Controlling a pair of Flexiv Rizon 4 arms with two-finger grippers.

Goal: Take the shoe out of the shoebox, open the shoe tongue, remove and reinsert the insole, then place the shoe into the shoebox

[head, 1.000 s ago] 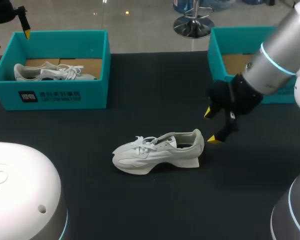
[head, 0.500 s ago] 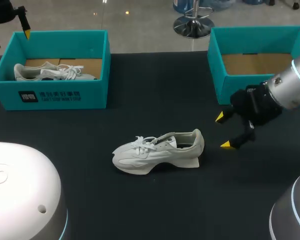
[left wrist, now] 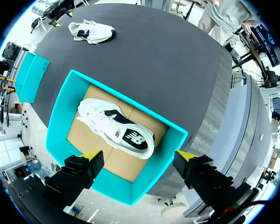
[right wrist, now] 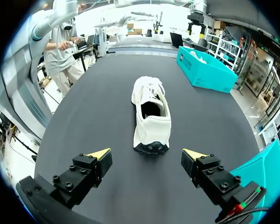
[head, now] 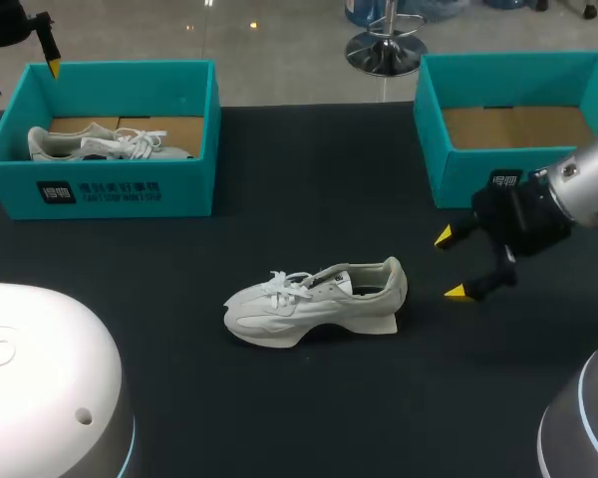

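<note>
A white shoe [head: 314, 299] lies on its sole mid-table, toe to the left, tongue and laces up. My right gripper [head: 449, 265] hangs open just right of the heel, not touching it. In the right wrist view the shoe [right wrist: 151, 114] lies ahead of my open gripper [right wrist: 147, 153], heel nearest. My left gripper [head: 20, 78] is open above the far left corner of the left teal shoebox [head: 100, 75]. In the left wrist view my gripper [left wrist: 139, 155] looks down on that shoebox [left wrist: 59, 108], which holds a second white shoe [left wrist: 116, 128].
A second teal shoebox [head: 434, 149] stands at the back right, showing only its cardboard floor. The dark table top [head: 309, 398] spreads around the shoe. A white rounded robot part [head: 40, 388] fills the near left corner.
My right gripper has drawn back to the right, away from the shoe's heel, staying open. The shoe and the left arm have not moved.
</note>
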